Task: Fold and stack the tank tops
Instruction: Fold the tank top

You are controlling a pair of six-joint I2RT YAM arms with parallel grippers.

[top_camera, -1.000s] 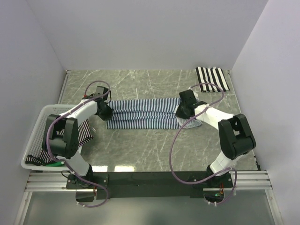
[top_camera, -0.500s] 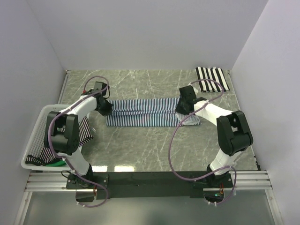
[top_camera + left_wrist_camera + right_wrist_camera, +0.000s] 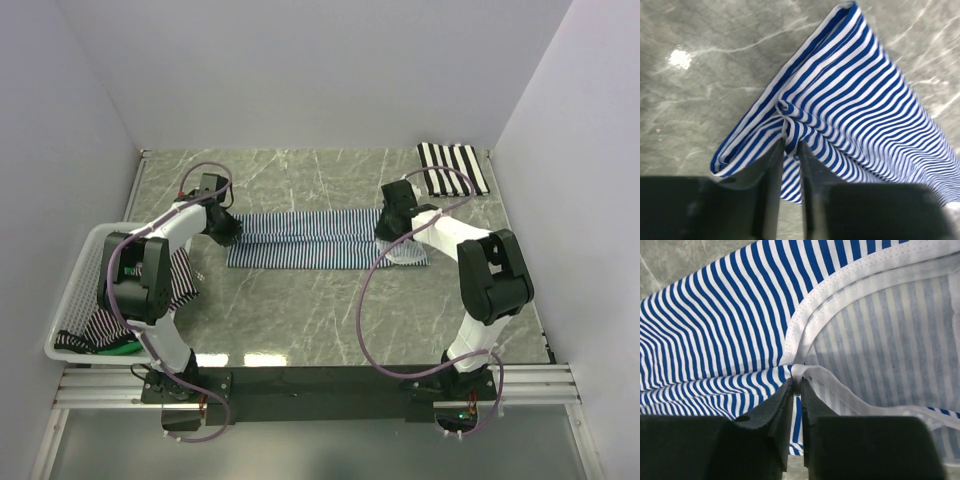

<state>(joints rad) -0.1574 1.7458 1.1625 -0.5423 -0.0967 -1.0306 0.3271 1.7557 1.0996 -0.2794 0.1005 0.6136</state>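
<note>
marble table (image 3: 300, 310); broad-striped top (image 3: 453, 168) only overhead.

Marble table (image 3: 300, 310): navy-striped tank top (image 3: 300, 240), folded black-and-white tank top (image 3: 452, 168), basket (image 3: 72, 300).

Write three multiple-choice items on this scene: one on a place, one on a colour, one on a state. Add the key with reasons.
1. The white basket stands
A. at the table's left edge
B. in the far right corner
C. in the table's middle

2. The tank top lying between the left gripper and the right gripper is striped
A. red and white
B. navy and white
C. green and yellow

3. The black-and-white tank top in the far right corner is
A. hanging from a gripper
B. crumpled in a heap
C. folded flat on the table

Key: 1 A, the top view shows it beside the left arm. 2 B, both wrist views show thin navy stripes. 3 C, it lies as a neat rectangle.
</note>
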